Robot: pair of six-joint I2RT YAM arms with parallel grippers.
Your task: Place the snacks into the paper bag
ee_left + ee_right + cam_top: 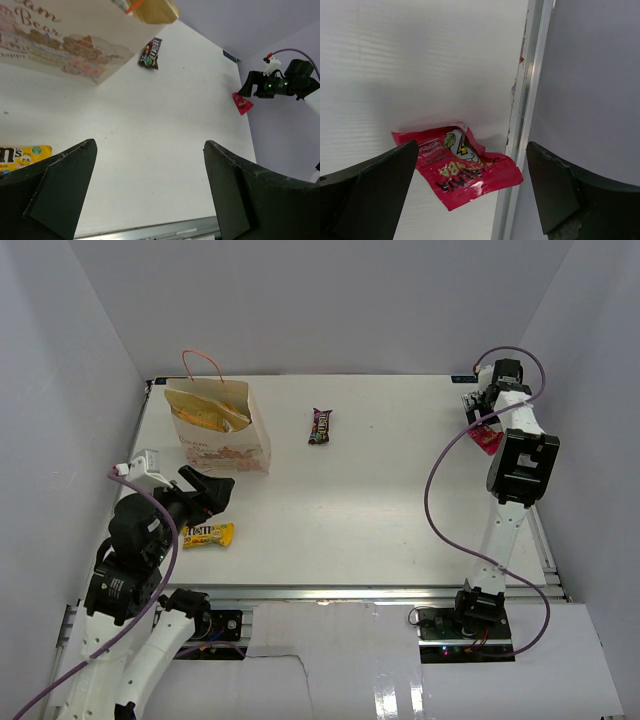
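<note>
Right gripper [472, 145] hovers, jaws apart, over the red packet [457, 167] at the desk's [380, 510] far right edge; picking looks next: drop, then pinch. Left gripper [150, 145], jaws apart, hangs by the yellow pack [208, 535]; paper bag [215, 435] stands near the far left corner

White table [380, 510] carried four things. Paper bag [215, 430] stood upright. Dark purple candy bar [321, 426] lay right of bag, apart. Yellow M&M's pack [208, 535] lay nearer than bag. Red packet [457, 167] lay well right of bag, at table's edge rail.
</note>
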